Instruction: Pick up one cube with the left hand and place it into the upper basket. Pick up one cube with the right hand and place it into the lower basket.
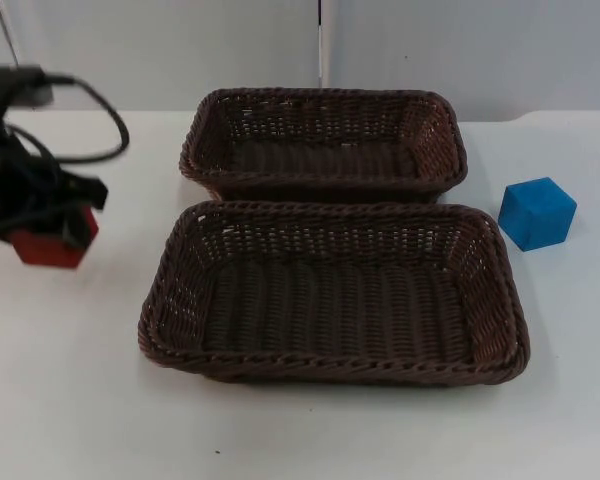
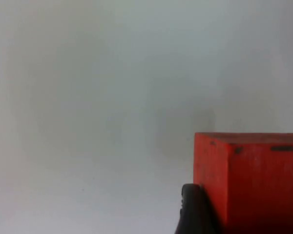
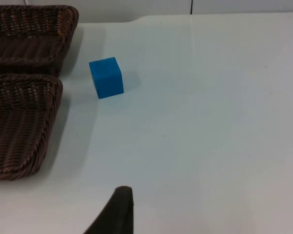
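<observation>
A red cube is at the far left of the table, and my left gripper is shut on it. In the left wrist view the red cube looms large with one black fingertip pressed against its side. A blue cube rests on the table to the right of the baskets, between the two of them in depth. My right gripper waits over bare table, well short of the blue cube. The upper basket and the lower basket are dark brown wicker and hold nothing.
The two baskets stand almost touching in the table's middle. A grey partition wall closes off the back. Bare white table runs along the front and both sides. The baskets' ends lie beside the blue cube.
</observation>
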`<state>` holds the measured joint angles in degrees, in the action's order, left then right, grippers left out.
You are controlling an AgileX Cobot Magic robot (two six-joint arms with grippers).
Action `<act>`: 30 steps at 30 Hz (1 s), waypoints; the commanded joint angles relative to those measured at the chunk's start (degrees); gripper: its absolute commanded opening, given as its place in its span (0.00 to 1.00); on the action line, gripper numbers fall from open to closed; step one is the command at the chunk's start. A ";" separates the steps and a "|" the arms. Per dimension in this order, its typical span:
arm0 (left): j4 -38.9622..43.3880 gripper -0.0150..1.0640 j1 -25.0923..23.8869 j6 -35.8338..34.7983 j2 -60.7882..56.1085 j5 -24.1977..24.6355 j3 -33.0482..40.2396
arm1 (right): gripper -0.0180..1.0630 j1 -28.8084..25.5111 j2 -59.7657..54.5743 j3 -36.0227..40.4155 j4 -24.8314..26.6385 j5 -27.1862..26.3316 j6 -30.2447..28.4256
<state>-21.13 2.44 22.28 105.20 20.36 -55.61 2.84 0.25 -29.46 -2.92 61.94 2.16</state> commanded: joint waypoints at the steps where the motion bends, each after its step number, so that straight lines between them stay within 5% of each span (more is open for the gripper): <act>1: -1.35 0.01 0.26 -0.05 -4.42 2.55 -0.35 | 0.99 -0.39 -0.25 -0.06 0.09 -0.16 -0.30; 11: -3.04 0.01 0.26 -0.05 -15.15 5.40 -0.24 | 0.99 -0.39 -0.25 -0.06 0.09 -0.16 -0.30; 30: -3.58 0.01 0.26 0.83 -15.39 7.27 -0.64 | 0.99 -0.39 -0.25 -0.06 0.09 -0.16 -0.74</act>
<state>-23.78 2.44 22.85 90.48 28.02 -55.61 2.84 0.25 -29.46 -2.92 61.94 1.97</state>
